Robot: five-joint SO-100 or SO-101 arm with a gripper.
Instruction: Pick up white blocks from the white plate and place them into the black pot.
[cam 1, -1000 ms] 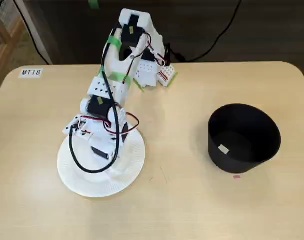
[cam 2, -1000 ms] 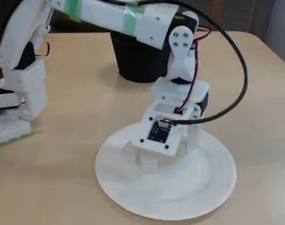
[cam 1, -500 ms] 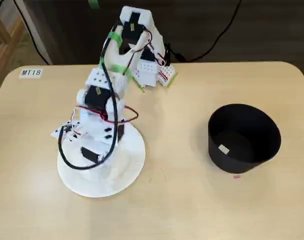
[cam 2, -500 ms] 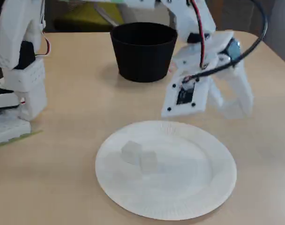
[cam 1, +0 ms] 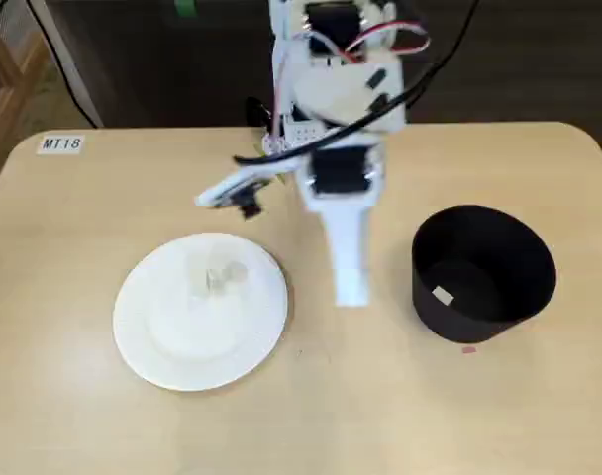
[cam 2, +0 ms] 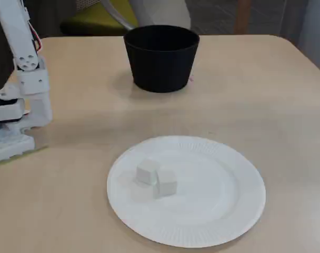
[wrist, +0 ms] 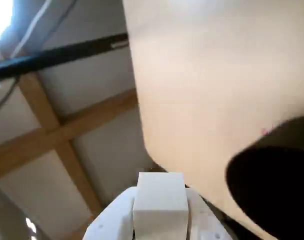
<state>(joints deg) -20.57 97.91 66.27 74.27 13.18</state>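
Note:
In the wrist view my gripper (wrist: 159, 212) is shut on one white block (wrist: 159, 197), which fills the gap between the two white fingers. In a fixed view the gripper (cam 1: 351, 287) hangs above the table between the white plate (cam 1: 152, 336) and the black pot (cam 1: 484, 272), still left of the pot. One white block (cam 1: 443, 296) lies on the pot's floor. A small cluster of white blocks (cam 2: 157, 178) sits left of centre on the plate (cam 2: 223, 211); it also shows from above (cam 1: 220, 278). The pot (cam 2: 161, 55) stands at the far side of the table.
The arm's white base (cam 2: 15, 116) stands at the left table edge in a fixed view. A label reading MT18 (cam 1: 61, 143) is stuck at the table's far left corner. A small pink mark (cam 1: 468, 348) lies beside the pot.
The arm has risen off the plate and swung right toward the pot with one block in its fingers. The blocks left on the plate are now uncovered.

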